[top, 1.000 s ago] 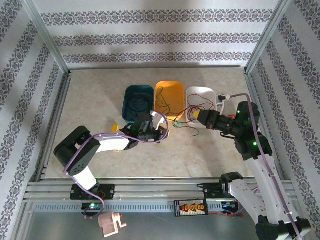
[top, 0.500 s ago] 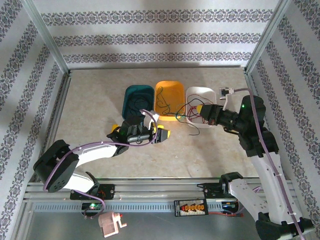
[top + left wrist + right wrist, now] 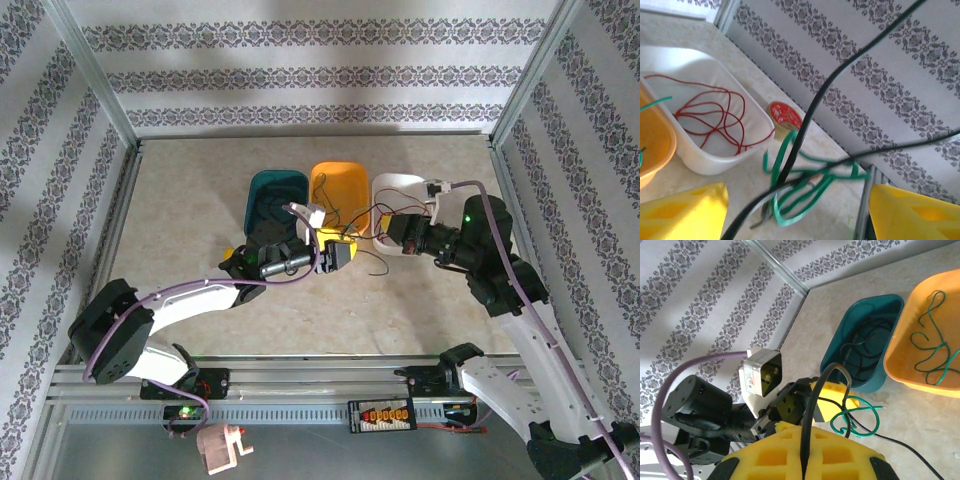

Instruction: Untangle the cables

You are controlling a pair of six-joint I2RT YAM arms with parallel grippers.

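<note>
The right gripper (image 3: 805, 445) is clamped on a black cable (image 3: 810, 410). That cable crosses a knotted green cable (image 3: 782, 150) between the spread yellow fingers (image 3: 685, 210) of the left gripper (image 3: 795, 202). In the top view this tangle sits at 6 o'clock of the orange tray (image 3: 350, 178), and a red cable (image 3: 715, 117) lies in the white tray (image 3: 705, 160).
</note>
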